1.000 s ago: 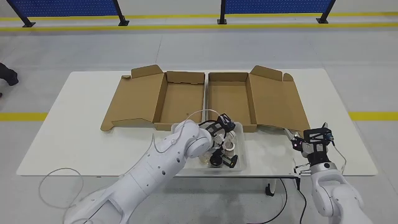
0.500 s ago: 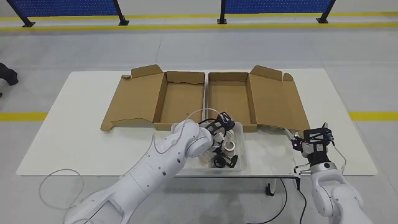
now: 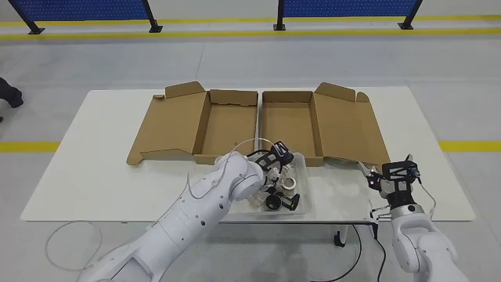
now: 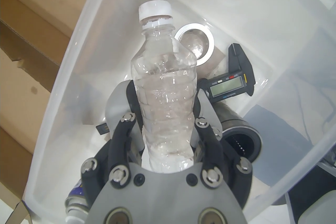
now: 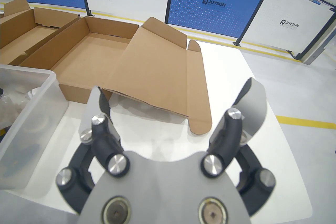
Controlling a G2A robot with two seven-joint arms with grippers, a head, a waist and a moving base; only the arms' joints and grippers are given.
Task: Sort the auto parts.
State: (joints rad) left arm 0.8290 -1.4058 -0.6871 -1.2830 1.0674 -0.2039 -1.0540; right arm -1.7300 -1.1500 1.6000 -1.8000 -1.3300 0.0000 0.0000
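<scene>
Left gripper [image 4: 161, 97] shifted; bottle [image 4: 164, 64] clamped between its fingers [image 4: 115, 105].

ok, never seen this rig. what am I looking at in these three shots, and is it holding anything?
It is a two-armed robot at a white table. The wide shot comes from a camera on the robot, looking down; the other two come from cameras on each wrist, so each shows its own end effector. On the table lie two open cardboard boxes, the left box and the right box, with a clear plastic bin in front of them. The left end effector is inside the bin, shut on a clear bottle with a white cap. Also in the bin lie a digital caliper, a metal ring and a black cylinder. The right end effector is open and holds nothing, over the table near the right box.
</scene>
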